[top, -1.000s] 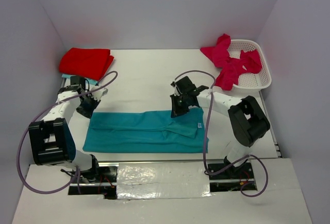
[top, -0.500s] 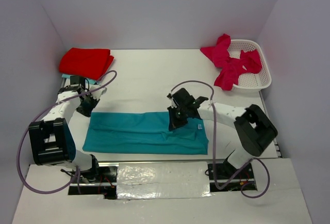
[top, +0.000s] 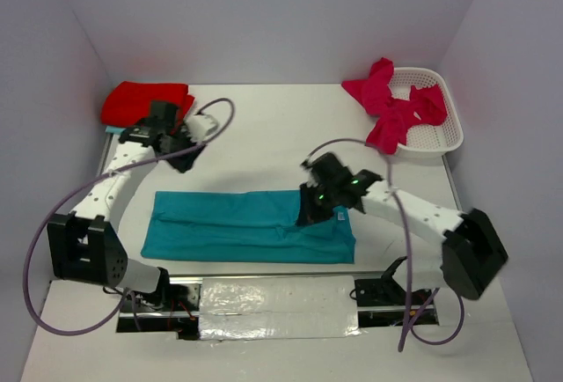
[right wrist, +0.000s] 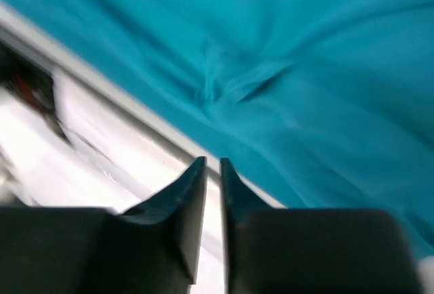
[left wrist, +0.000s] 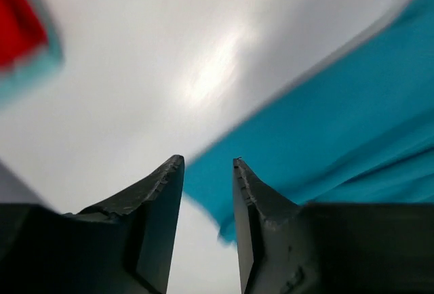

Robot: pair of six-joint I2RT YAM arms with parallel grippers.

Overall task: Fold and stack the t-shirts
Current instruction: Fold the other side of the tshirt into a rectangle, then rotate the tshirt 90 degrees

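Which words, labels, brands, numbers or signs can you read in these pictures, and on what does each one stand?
No text is readable in any view.
Small white tag on the flat teal-turquoise cloth t-shirt: too small to read.
Folded bright red cloth t-shirt, pinkish-magenta cloth t-shirts, white plastic mesh basket: no print visible.

Teal t-shirt (top: 237, 224) flat in front; red t-shirt (top: 145, 100) folded far-left; magenta t-shirts (top: 396, 105) crumpled far-right.
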